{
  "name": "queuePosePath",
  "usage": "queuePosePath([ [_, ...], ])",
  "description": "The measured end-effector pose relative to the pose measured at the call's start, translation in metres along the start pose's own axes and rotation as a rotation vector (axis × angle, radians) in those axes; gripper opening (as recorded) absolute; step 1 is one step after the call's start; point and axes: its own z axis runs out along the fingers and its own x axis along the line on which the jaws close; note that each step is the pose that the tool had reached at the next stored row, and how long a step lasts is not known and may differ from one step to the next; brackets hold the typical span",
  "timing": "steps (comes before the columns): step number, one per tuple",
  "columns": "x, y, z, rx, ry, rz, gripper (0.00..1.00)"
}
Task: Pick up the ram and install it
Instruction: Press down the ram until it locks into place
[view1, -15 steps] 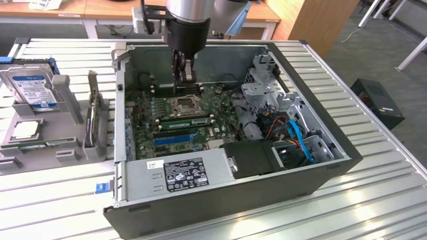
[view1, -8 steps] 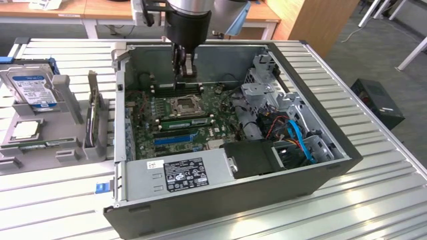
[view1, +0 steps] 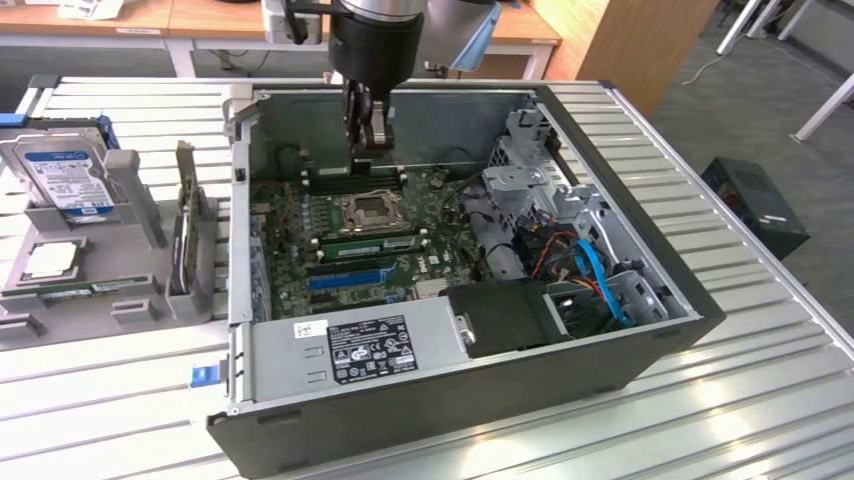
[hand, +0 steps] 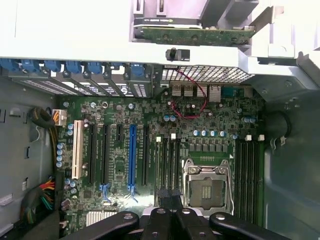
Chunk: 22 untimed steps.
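Claw: the gripper (view1: 371, 146) hangs inside the open computer case (view1: 694, 310) with its fingers drawn fully together. Nothing can be seen clamped between them in the exterior view. In the wrist view the gripper (hand: 170, 219) has only a small dark shape ahead of its tips, and I cannot tell what that is.

Task item: a long green stick lies in the memory slots beside the CPU socket (view1: 370, 210), below the claw and on the socket's far side from it. I take this to be the ram (view1: 367, 240). It is clear of the fingers and lies level along its slot.

Wrist view: the dark memory slots (hand: 167, 165) run straight out ahead of the claw, next to the CPU socket (hand: 206, 187). Seen edge-on, a stick in them cannot be confirmed.

Other items: the hard drive (view1: 60, 170) and the expansion card (view1: 187, 225) stand in the holder, outside the case and well away from the claw.

Progress, as a judgement: pick-up and carrying look complete, and the ram appears to be in its slot. Full seating and closed latches cannot be verified, so installation is at or near its end but unconfirmed.
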Motion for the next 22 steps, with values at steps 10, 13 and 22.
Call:
queuePosePath([
  [10,0.000,-0.0181,-0.0010,-0.0027,0.0001,0.000,0.10],
  [13,0.000,-0.0270,-0.0014,-0.0049,0.0001,0.000,0.10],
  [22,0.000,-0.0418,-0.0022,-0.0070,0.0000,0.000,0.10],
])
